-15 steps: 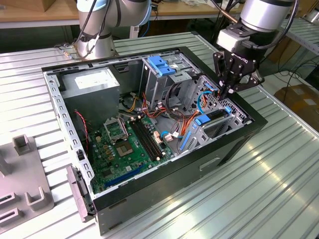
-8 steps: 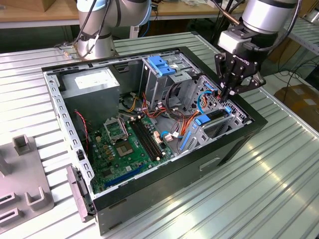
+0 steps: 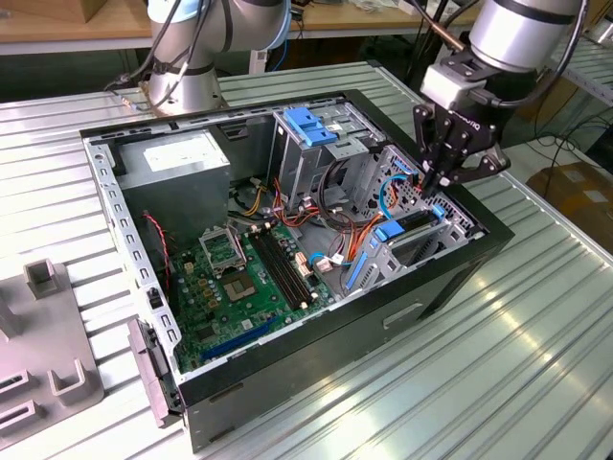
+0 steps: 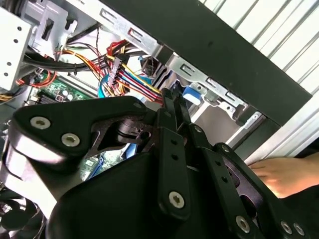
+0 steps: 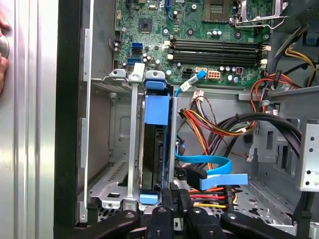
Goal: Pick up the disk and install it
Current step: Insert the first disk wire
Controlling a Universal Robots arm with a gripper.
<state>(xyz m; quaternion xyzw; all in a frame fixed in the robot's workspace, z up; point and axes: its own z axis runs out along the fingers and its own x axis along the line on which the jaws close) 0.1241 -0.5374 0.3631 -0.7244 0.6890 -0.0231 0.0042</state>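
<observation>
Now the disk (image 5: 153, 149) stands edgewise in its bay, directly beneath the jaws.

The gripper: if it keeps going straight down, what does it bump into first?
Probably the grey disk in its light blue plastic carrier, standing on edge in the bay right under the black gripper; the depth is unclear.

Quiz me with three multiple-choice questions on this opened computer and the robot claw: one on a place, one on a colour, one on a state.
1. Where is the gripper?
A. above the motherboard
B. at the drive bay by the case's edge
C. outside the case

2. What colour is the disk carrier?
A. light blue
B. red
C. green

3. How is the computer case?
A. closed
B. upright
C. on its side, open

Answers: 1 B, its tips reach into the bay; 2 A, blue plastic frames the disk; 3 C, the motherboard faces up.
</observation>
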